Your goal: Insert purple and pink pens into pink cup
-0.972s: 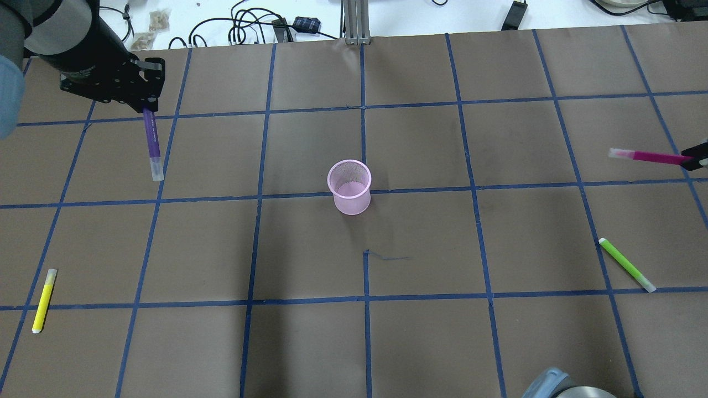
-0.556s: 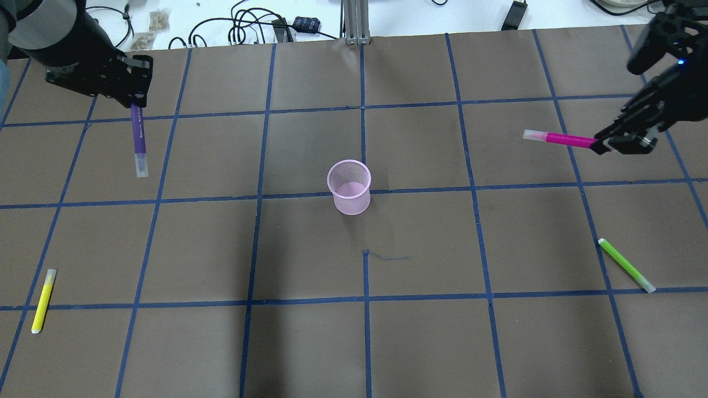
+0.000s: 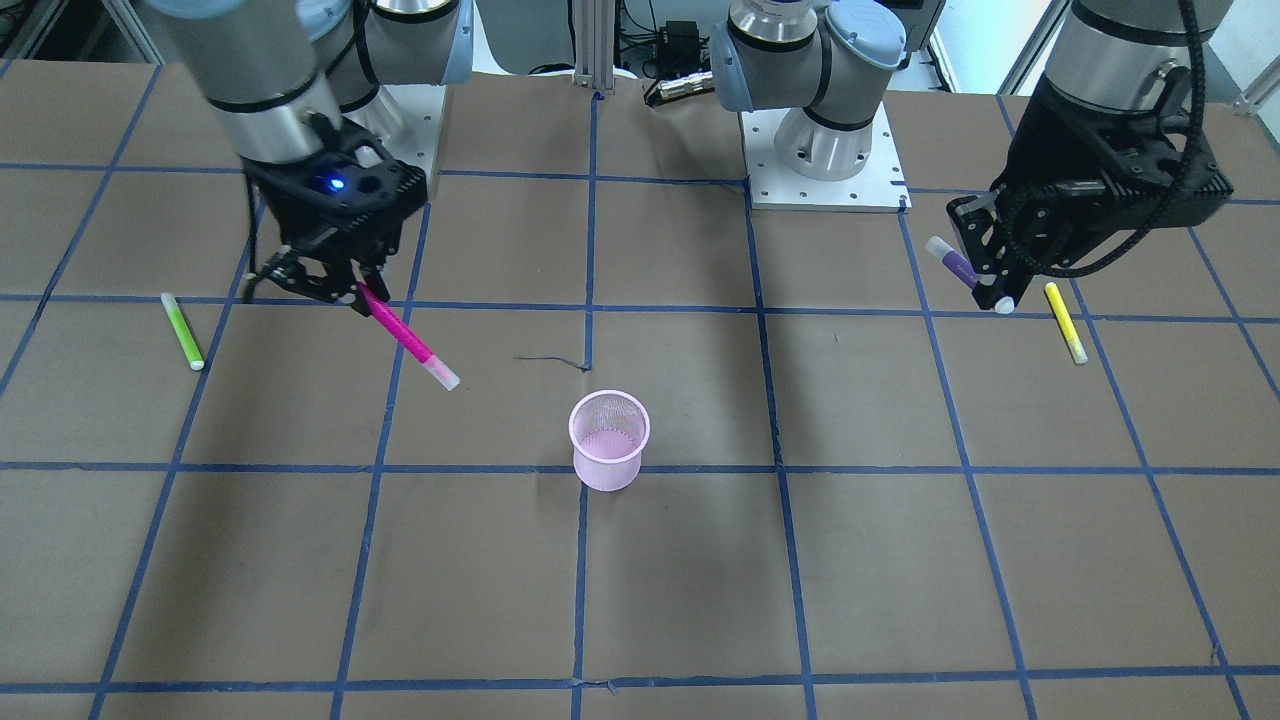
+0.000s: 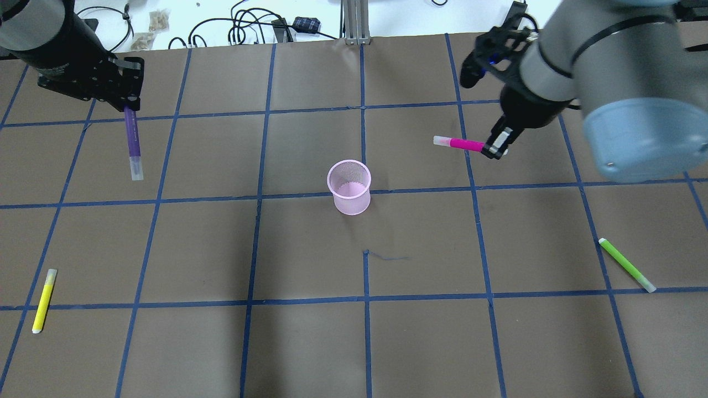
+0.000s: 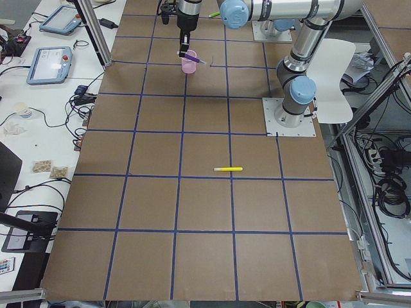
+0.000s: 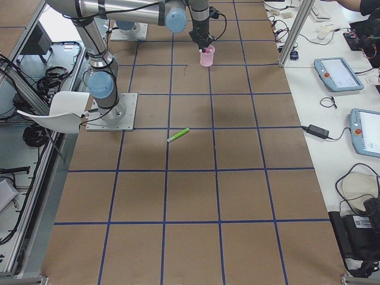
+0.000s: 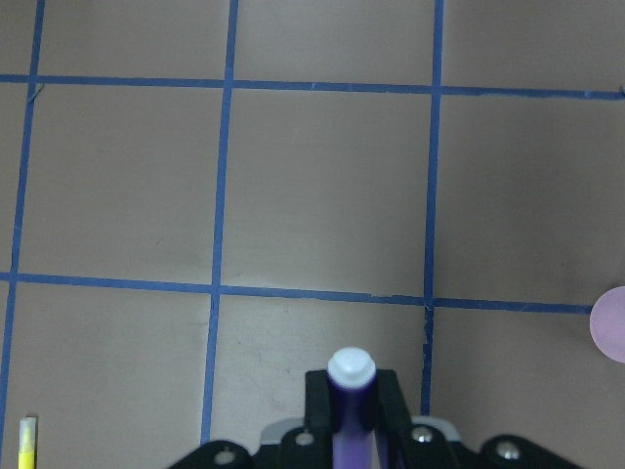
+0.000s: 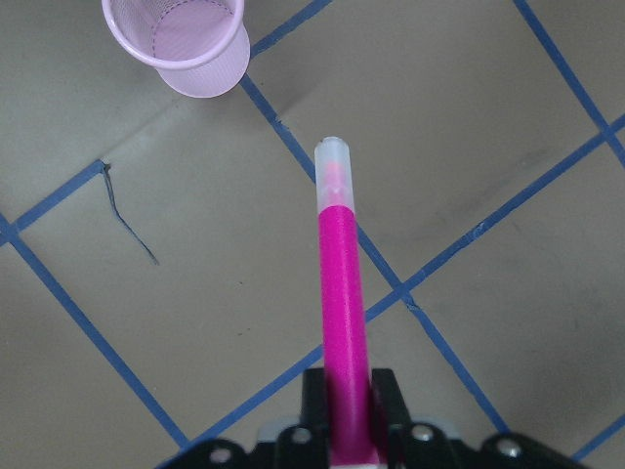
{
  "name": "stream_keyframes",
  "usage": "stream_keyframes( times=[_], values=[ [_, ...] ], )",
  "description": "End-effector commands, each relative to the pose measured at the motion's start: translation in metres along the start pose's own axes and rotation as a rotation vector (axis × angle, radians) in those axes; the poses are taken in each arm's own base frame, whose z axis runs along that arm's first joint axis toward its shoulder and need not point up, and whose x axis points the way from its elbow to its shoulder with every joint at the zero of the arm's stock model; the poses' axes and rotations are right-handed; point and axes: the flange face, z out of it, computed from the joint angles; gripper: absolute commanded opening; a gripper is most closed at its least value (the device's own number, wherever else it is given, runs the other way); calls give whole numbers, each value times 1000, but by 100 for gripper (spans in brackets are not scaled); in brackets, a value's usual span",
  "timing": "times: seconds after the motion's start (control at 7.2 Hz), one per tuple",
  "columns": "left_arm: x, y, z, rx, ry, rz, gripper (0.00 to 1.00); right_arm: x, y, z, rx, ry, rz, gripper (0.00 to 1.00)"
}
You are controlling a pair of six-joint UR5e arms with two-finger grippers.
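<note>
The pink mesh cup (image 4: 349,186) stands upright at the table's middle, empty; it also shows in the front view (image 3: 609,439) and the right wrist view (image 8: 178,41). My right gripper (image 4: 496,147) is shut on the pink pen (image 4: 459,143) (image 8: 337,264), held in the air to the cup's right, its clear-capped tip pointing at the cup. My left gripper (image 4: 128,105) is shut on the purple pen (image 4: 133,142), held above the table far to the cup's left (image 7: 350,410).
A yellow highlighter (image 4: 43,300) lies at the front left and a green highlighter (image 4: 626,265) at the front right of the brown, blue-taped table (image 4: 310,331). Cables lie along the far edge (image 4: 249,27).
My right arm has swung in from the right edge toward the cup with the pink pen. My left gripper has drifted slightly left with the purple pen.
</note>
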Motion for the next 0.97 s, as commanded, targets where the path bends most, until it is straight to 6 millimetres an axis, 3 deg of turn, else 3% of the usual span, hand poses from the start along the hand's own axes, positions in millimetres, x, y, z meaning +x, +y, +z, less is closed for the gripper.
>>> stream_keyframes(
  times=[0.0, 0.14, 0.28, 0.42, 0.56, 0.83],
  values=[
    [-4, -2, 0, 8, 39, 2, 1, -61, -74, 27, -111, 110, -153, 0],
    [-6, -3, 1, 8, 41, -2, 1, -69, -100, 24, -109, 117, -173, 0],
    [-6, -2, 1, 7, 42, -2, 1, -89, -124, 28, -114, 115, -214, 0],
    [-5, -3, 3, 5, 48, -1, 1, -95, -140, 37, -119, 120, -217, 0],
    [-4, -3, 4, 5, 65, -1, 1, -95, -149, 55, -149, 119, -225, 0],
    [-3, -2, 3, 5, 65, 1, 1, -97, -152, 71, -168, 104, -217, 0]
  ],
)
